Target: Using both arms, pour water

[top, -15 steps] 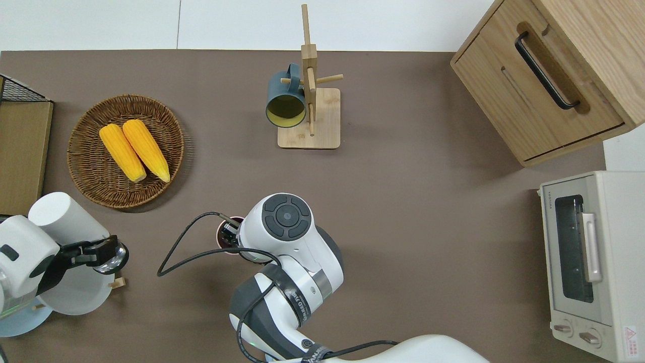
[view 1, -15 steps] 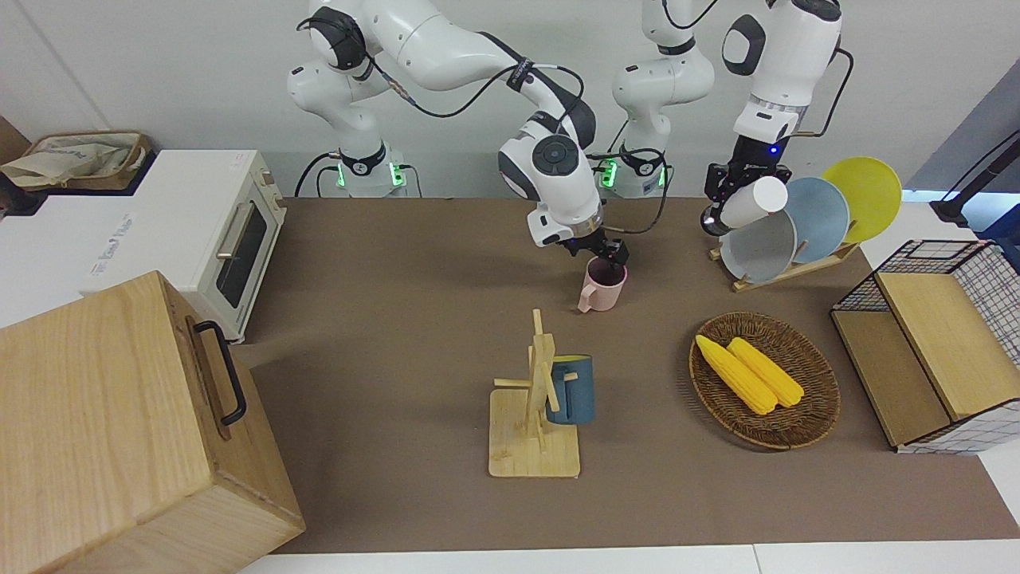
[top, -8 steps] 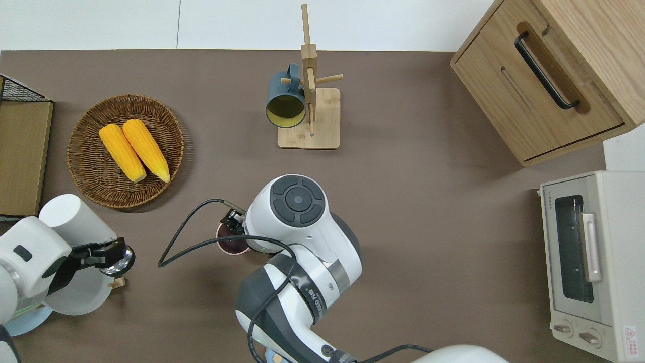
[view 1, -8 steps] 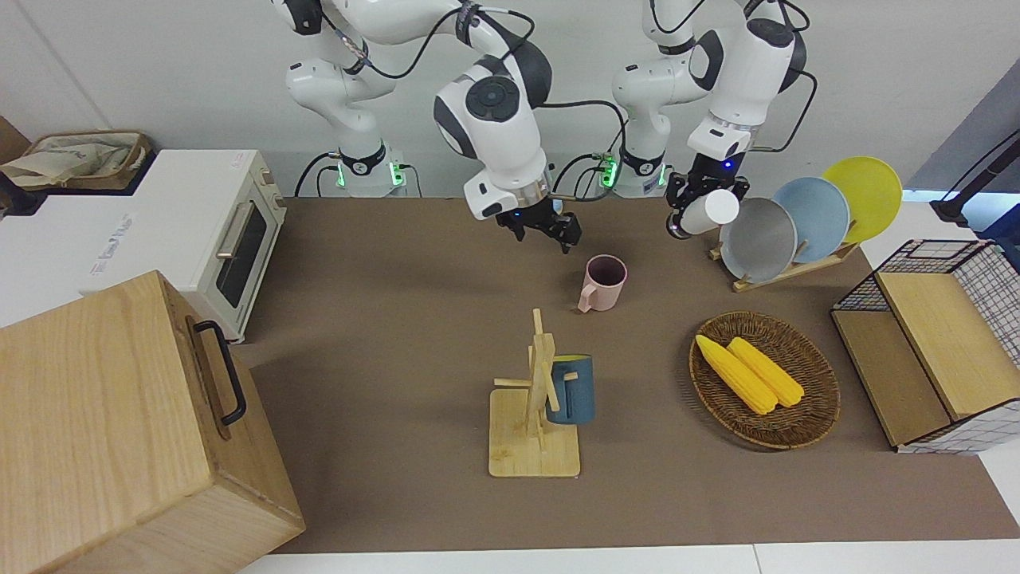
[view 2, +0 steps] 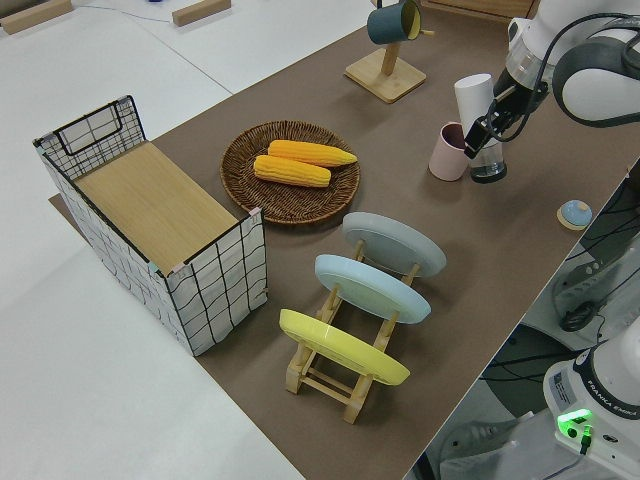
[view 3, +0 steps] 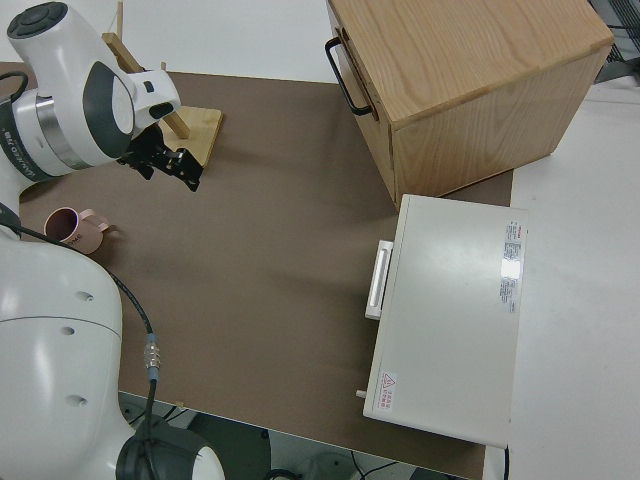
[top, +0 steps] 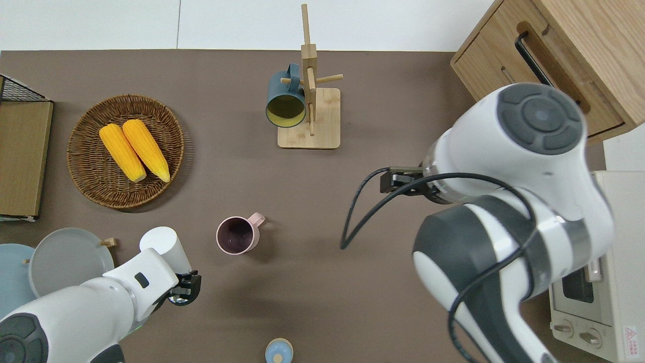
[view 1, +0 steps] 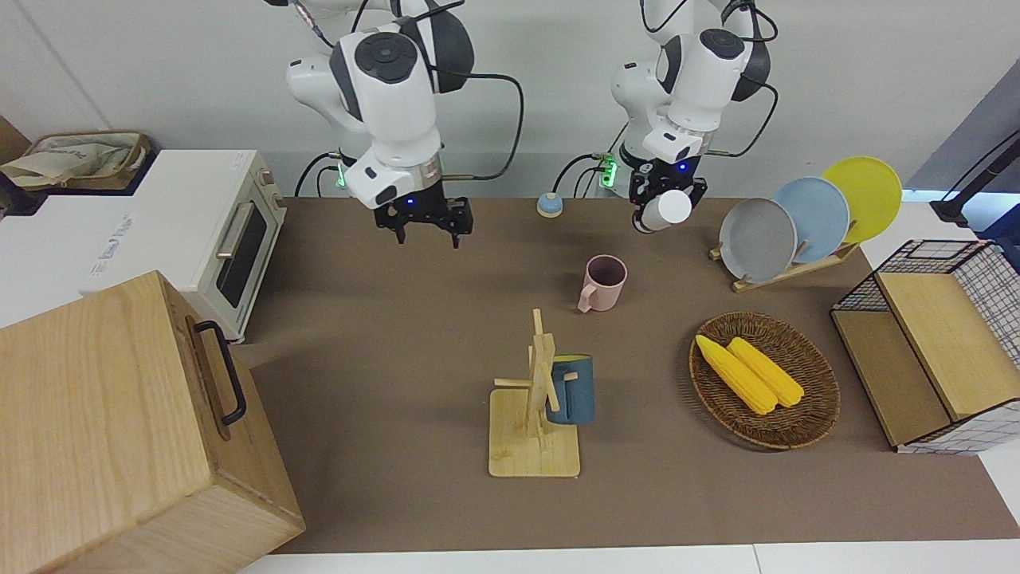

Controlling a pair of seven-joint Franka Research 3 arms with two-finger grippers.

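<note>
A brown mat [view 1: 414,319] covers the table, white tabletop showing at its edges, with a plain pale wall [view 1: 558,80] rising where the robots stand.

Close to the robots a small blue round cap with a tan centre [top: 278,350] lies on the mat. At the right arm's end stands a white toaster oven [view 1: 211,227]; there is grey lettering on its top and a red warning sticker near its knobs, both too small to read.

The left gripper [view 1: 663,199] is up in the air over bare mat, its fingers clamped on a tilted white cylindrical bottle [top: 164,244]; I can't see any water. Just toward the right arm's end from it, a pink handled mug [top: 237,235] stands upright on the mat, dark inside, contents not clear.

The right gripper [view 1: 426,226] hangs empty, fingers spread apart, over bare mat between the pink mug and the toaster oven.

At the left arm's end, a wooden rack [view 2: 340,385] props grey, blue and yellow plates on edge. Farther out, a round woven wicker basket [top: 85,186] carries two yellow corn cobs [top: 133,148] side by side. A black wire basket with a wooden lid [view 1: 940,343] sits at that end of the table.

Farthest out, a dark blue mug with a yellow inside [top: 285,103] hangs on a wooden peg stand [top: 310,118]. A large light wooden box with a black handle [view 1: 127,422] fills the corner at the right arm's end.
</note>
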